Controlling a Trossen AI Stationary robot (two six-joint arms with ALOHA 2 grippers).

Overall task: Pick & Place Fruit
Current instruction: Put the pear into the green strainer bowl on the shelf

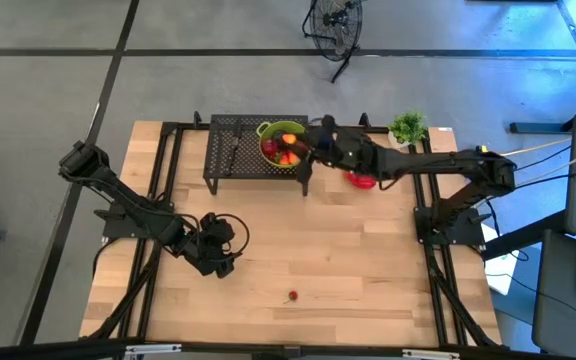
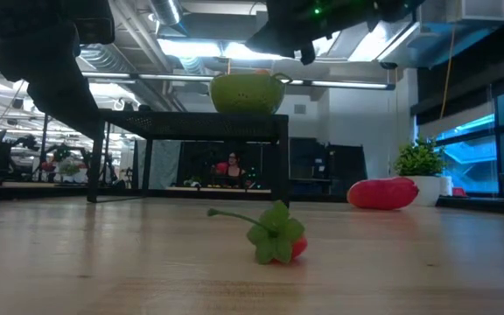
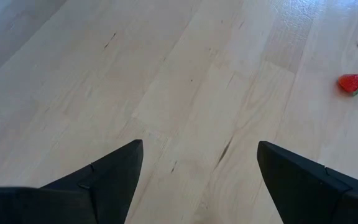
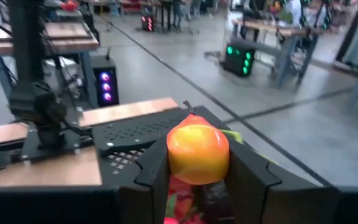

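A: Where does everything sit right now?

B: The right hand point(image 4: 197, 180) is up over the lime-green bowl point(image 1: 281, 140), which stands on the black perforated rack point(image 1: 238, 150) at the far side of the surface point(image 1: 348, 250). Its fingers are clamped on an orange-yellow fruit with a stem point(image 4: 197, 152), a peach or apple by the look of it. The bowl already holds several red and orange pieces.

A: So what worries you?

B: The fruit is round and smooth, and the fingers pinch it only at its two sides. If the grip is off-centre, I judge it could squirt out or roll as the fingers part. The right wrist view shows red pieces directly under it, so a drop onto that pile might bounce it over the rim and off the rack.

A: And the rack itself?

B: It is raised on legs. A nudge from the arm against the bowl's rim or handle could slide the bowl along the mesh.

A: Anything else loose?

B: A glossy red oblong fruit point(image 1: 361, 181) lies on the surface just beside the rack, under the right arm; a low sweep away could knock it. A single strawberry point(image 1: 293, 296) with green leaves lies near the front edge, well apart from everything.

A: The left arm?

B: The left hand point(image 1: 218, 258) hovers low over bare wood with its fingers spread wide, holding nothing. The strawberry is off to its side, so I see no clash there.
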